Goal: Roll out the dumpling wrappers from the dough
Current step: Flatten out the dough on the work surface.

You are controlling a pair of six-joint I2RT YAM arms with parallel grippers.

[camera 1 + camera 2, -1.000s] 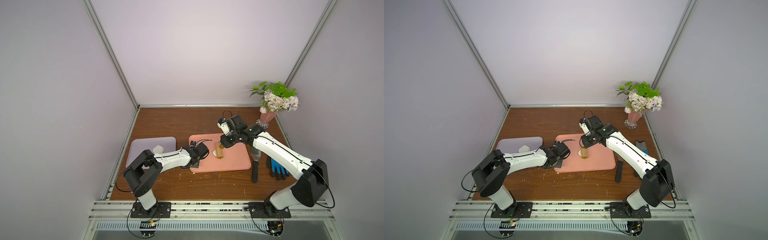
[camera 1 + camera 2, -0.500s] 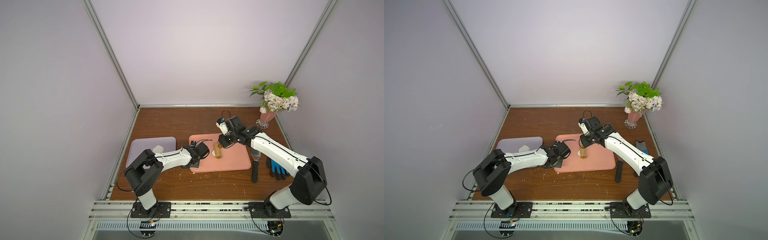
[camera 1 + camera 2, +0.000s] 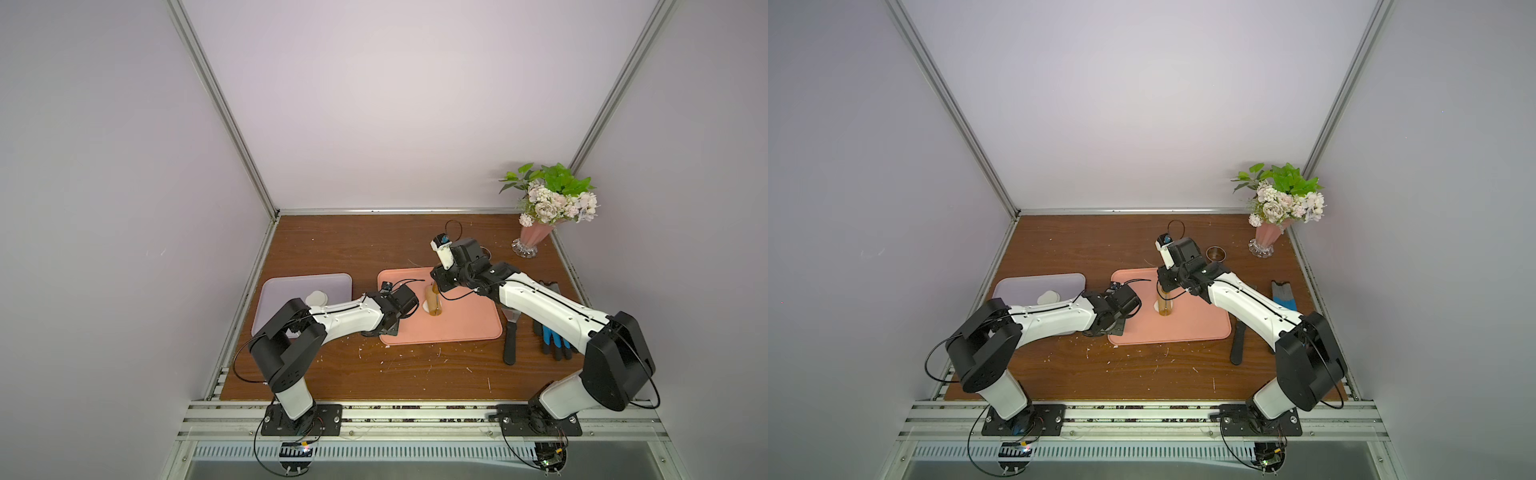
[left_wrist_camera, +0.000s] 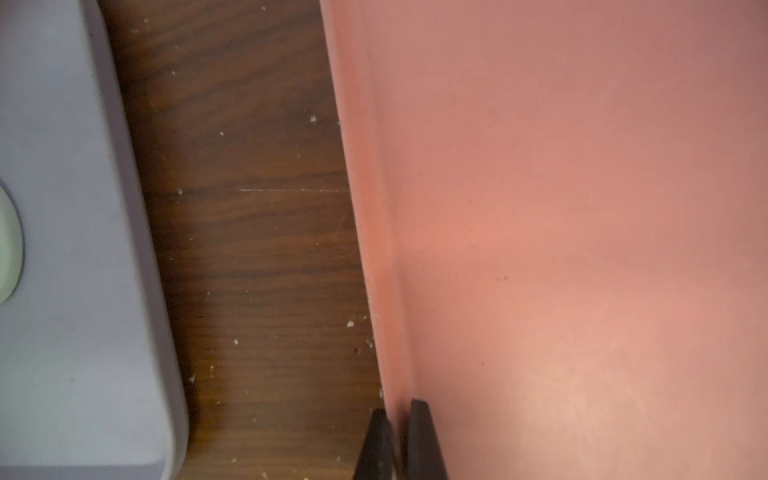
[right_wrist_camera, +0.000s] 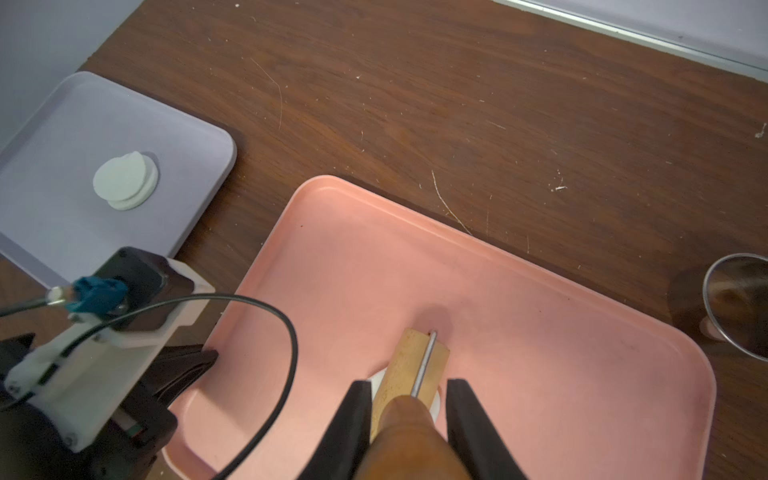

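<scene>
The left arm (image 3: pixel 345 318) and the right arm (image 3: pixel 540 307) share glossy white link shells, boxy black joint housings (image 3: pixel 286 345) and black base plates (image 3: pixel 303 419) fixed with screws. Thin black cables (image 5: pixel 294 353) loop along them. A white wrist bracket (image 5: pixel 83 361) carries a teal plug (image 5: pixel 97 291). The left gripper (image 4: pixel 398 415) and the right gripper (image 5: pixel 409 395) have matte black tapered fingers (image 5: pixel 353 415).

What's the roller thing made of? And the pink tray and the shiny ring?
The roller looks like smooth wood: tan drum, darker brown handle. The thin grey rod along it looks like metal. The pink tray is probably plastic: matte, with a moulded rounded rim. The shiny ring is likely steel: it has mirror-like reflections.
</scene>
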